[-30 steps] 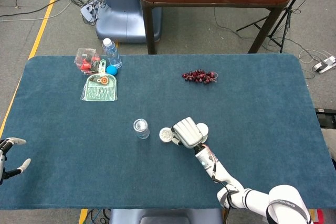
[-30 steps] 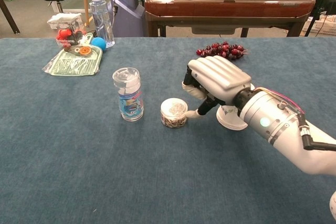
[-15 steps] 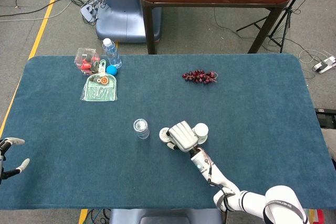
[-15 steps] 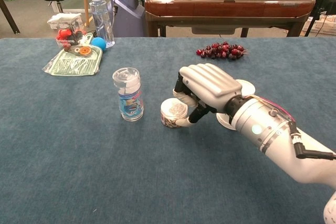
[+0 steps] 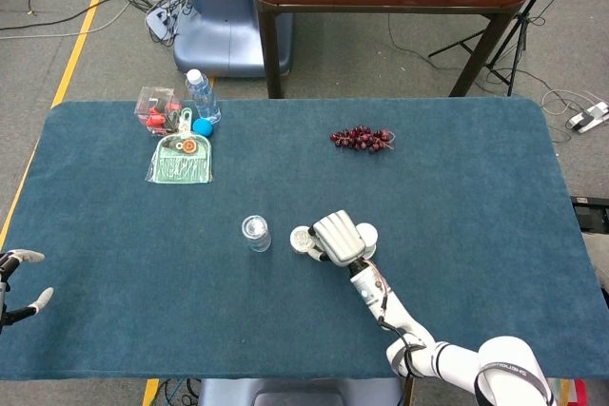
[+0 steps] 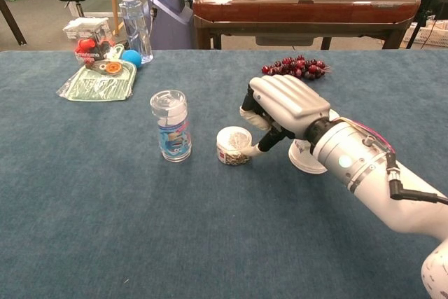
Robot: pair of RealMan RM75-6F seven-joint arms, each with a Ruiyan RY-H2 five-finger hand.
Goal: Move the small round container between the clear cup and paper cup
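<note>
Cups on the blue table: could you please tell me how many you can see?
2. The clear cup stands left of the small round container; the paper cup sits right of it, partly hidden behind the right hand.

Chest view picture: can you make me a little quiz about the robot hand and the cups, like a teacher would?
1. True or false: the small round container sits between the clear cup and the paper cup.
2. Which hand is at the container? A) left hand B) right hand
3. Fill in: the dark red fruit behind the right hand is a bunch of ____.

Key: 1 true. 2 B; its fingertips are against the container's side, and whether it grips it is unclear. The left hand is held open above the table's left edge. 3 grapes.
</note>
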